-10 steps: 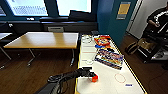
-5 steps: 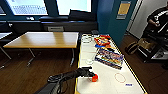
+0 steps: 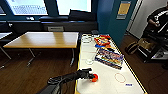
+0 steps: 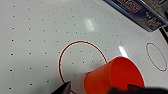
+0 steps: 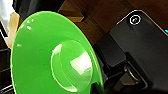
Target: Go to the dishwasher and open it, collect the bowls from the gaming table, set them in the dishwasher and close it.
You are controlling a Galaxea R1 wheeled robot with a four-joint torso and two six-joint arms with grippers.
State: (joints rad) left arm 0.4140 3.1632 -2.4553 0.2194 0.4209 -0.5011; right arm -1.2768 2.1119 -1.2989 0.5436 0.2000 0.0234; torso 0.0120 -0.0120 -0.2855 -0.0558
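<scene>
Almost nothing has shifted in the last second: the left gripper [image 3: 92, 76] stays at the near end of the white table [image 3: 107, 85], by its yellow left edge, its fingers open around an orange bowl [image 3: 94, 77]. From the left wrist that orange bowl [image 4: 115, 76] stands on the dotted white top beside a red ring [image 4: 80, 60]. The right gripper holds a bright green bowl [image 5: 53, 56] on edge; its fingers I cannot make out. Board-game boxes [image 3: 109, 57] lie toward the far right edge. A wooden table [image 3: 45, 39] stands beside it on dark wood floor [image 3: 27, 75], under windows [image 3: 50, 7]. A person [image 3: 156, 21] stands at the far right.
</scene>
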